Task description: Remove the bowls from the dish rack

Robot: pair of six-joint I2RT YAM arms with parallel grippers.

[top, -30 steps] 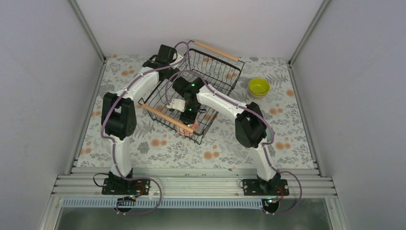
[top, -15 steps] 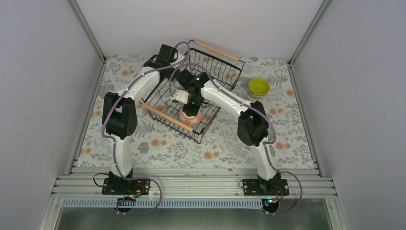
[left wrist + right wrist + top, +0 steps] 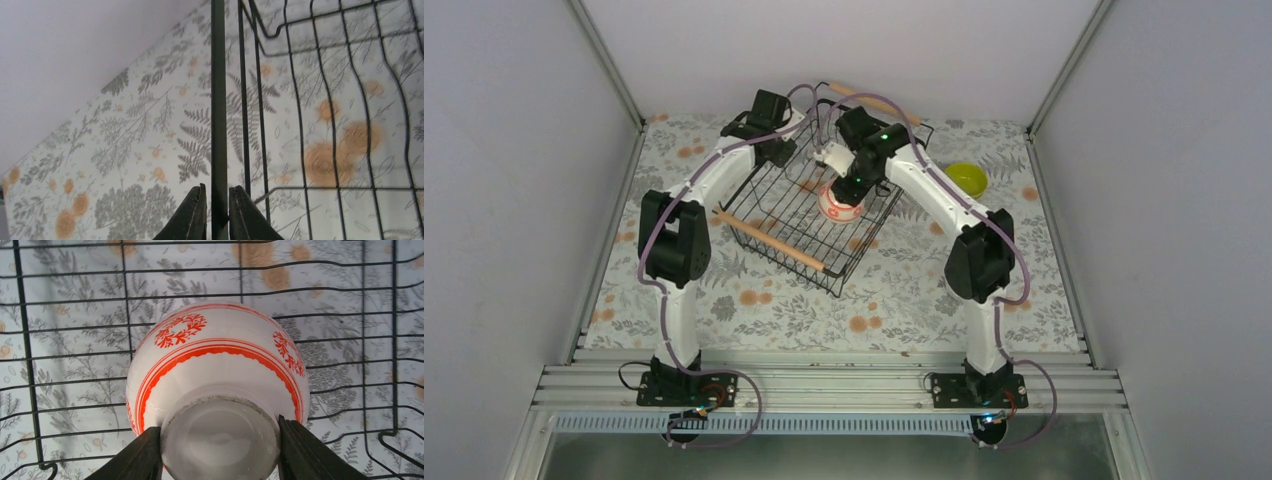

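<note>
The black wire dish rack (image 3: 796, 215) sits mid-table with one wooden handle near (image 3: 769, 240) and one far (image 3: 874, 103). My right gripper (image 3: 844, 190) is shut on the foot of a white bowl with red-orange pattern (image 3: 840, 203), held upside down above the rack's middle; in the right wrist view the bowl (image 3: 217, 385) fills the middle between my fingers (image 3: 137, 460). My left gripper (image 3: 217, 220) is opening around a black wire of the rack (image 3: 218, 100) at its far left corner. A yellow-green bowl (image 3: 965, 181) stands on the table right of the rack.
The floral tablecloth (image 3: 884, 300) covers the table. Grey walls with metal corner posts (image 3: 609, 60) close in the left, back and right. The rack floor (image 3: 65, 340) shows below the held bowl.
My right gripper has lifted the patterned bowl from the rack's near corner and carried it back and to the right. The left gripper has stayed on the rack wire.
</note>
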